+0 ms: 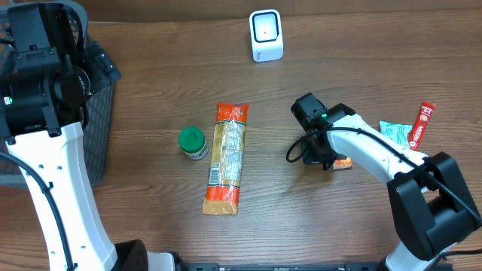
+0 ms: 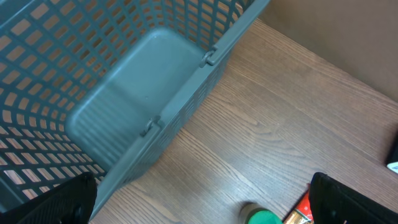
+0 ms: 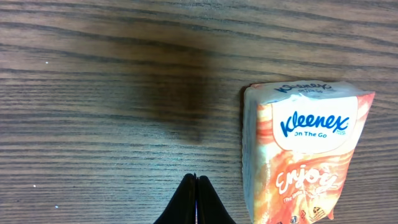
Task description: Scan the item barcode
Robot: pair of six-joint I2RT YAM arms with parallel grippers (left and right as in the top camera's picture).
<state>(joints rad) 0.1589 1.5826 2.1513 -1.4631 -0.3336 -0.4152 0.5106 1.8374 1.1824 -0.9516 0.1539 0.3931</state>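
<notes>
A white barcode scanner [image 1: 266, 35] stands at the back of the table. Near the middle lie a long orange pasta packet [image 1: 226, 158] and a green-capped jar [image 1: 193, 143]. My right gripper [image 3: 196, 180] is shut with nothing in it, its tips just above the wood. An orange Kleenex tissue pack [image 3: 305, 155] lies just to its right, apart from the fingers; in the overhead view the pack [image 1: 343, 162] is mostly hidden under the right arm. My left gripper [image 2: 202, 208] hangs wide open and empty over the basket, with the jar [image 2: 264, 218] off to its right.
A grey mesh basket [image 1: 98, 128] stands at the left edge, under the left arm [image 1: 45, 75]. A red stick packet [image 1: 423, 124] and a teal packet [image 1: 393, 133] lie at the right. Bare wood shows between the scanner and the items.
</notes>
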